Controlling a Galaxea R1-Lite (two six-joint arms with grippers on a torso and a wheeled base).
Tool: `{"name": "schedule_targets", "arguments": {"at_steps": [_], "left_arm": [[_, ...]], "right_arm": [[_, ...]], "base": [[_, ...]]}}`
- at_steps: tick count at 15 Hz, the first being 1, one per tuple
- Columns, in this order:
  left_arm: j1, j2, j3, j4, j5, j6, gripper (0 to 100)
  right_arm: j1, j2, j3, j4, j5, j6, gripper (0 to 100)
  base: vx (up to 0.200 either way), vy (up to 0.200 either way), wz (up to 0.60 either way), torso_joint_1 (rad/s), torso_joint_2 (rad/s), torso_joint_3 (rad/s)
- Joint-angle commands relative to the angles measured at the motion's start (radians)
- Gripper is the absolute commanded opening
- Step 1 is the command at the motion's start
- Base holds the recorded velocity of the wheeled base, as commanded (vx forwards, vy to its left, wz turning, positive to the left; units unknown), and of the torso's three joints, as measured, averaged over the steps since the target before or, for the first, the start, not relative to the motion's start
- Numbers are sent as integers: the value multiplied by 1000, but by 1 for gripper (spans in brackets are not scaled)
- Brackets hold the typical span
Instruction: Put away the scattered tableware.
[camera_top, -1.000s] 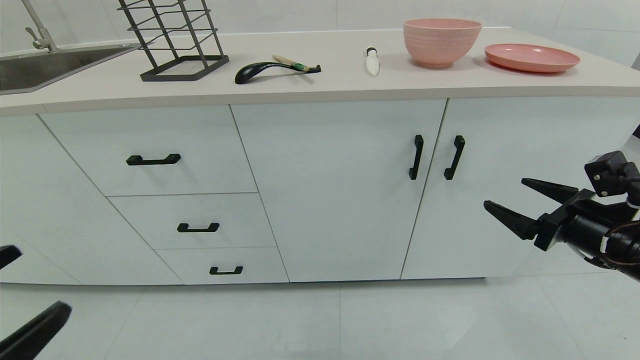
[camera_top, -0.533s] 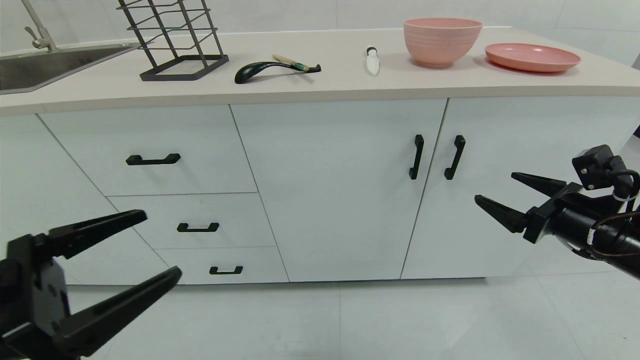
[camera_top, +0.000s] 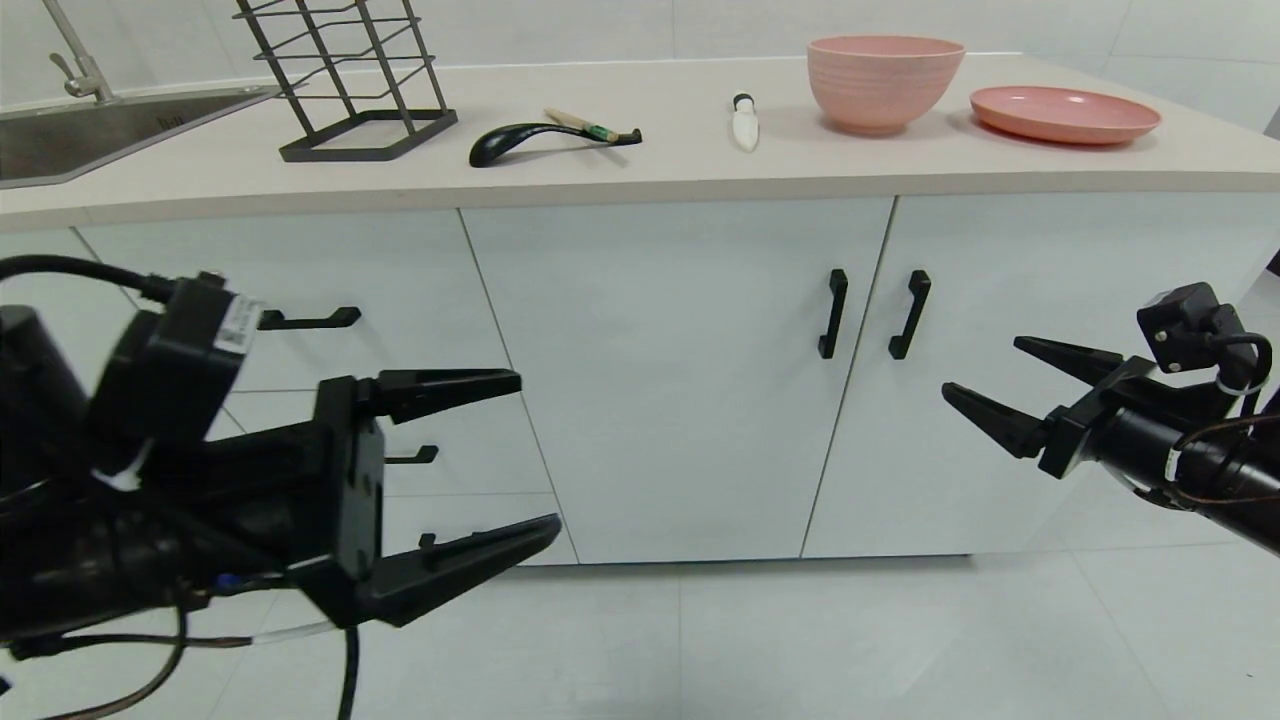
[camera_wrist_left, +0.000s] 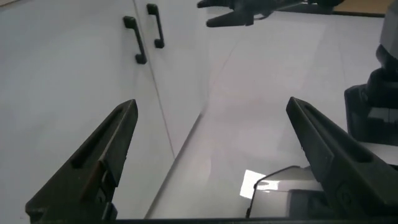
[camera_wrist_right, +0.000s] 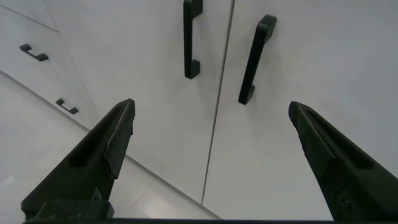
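On the countertop (camera_top: 250, 170) lie a black ladle (camera_top: 520, 138), a wooden-handled utensil (camera_top: 580, 124) and a small white knife (camera_top: 744, 122). A pink bowl (camera_top: 884, 82) and a pink plate (camera_top: 1064, 114) stand further right. My left gripper (camera_top: 512, 458) hangs open with nothing in it, low in front of the drawers, well below the counter. My right gripper (camera_top: 985, 374) is open and holds nothing, in front of the right cabinet door. The left wrist view takes in the floor with the cabinet handles (camera_wrist_left: 144, 32) far off. The right wrist view faces the two door handles (camera_wrist_right: 224, 56).
A black wire dish rack (camera_top: 350, 80) stands at the back left of the counter, beside a sink (camera_top: 90, 130) with a tap. Below are three drawers (camera_top: 396, 455) on the left and two cabinet doors (camera_top: 870, 312) with vertical black handles. Pale tiled floor lies in front.
My left arm has swung to the right, from the lower left corner to in front of the drawers. The right gripper has crept slightly left and up.
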Motion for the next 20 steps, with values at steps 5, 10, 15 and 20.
{"name": "schedule_targets", "arguments": {"at_steps": [5, 10, 15, 20], "left_arm": [[-135, 326, -157, -142, -14, 6, 100], [-248, 472, -367, -137, -14, 6, 100], [-373, 567, -389, -143, -6, -77, 100], [-382, 564, -272, -319, -3, -123, 100]], "right_arm": [[-1, 65, -72, -4, 1, -1, 100], [-4, 88, -82, -27, 77, -1, 100], [-14, 88, -79, -39, 107, -2, 100], [-14, 102, -84, -39, 107, -2, 100]], "base": [[0, 0, 0, 0, 0, 0], [0, 0, 0, 0, 0, 0], [0, 0, 0, 0, 0, 0], [0, -120, 0, 2, 1, 3]]}}
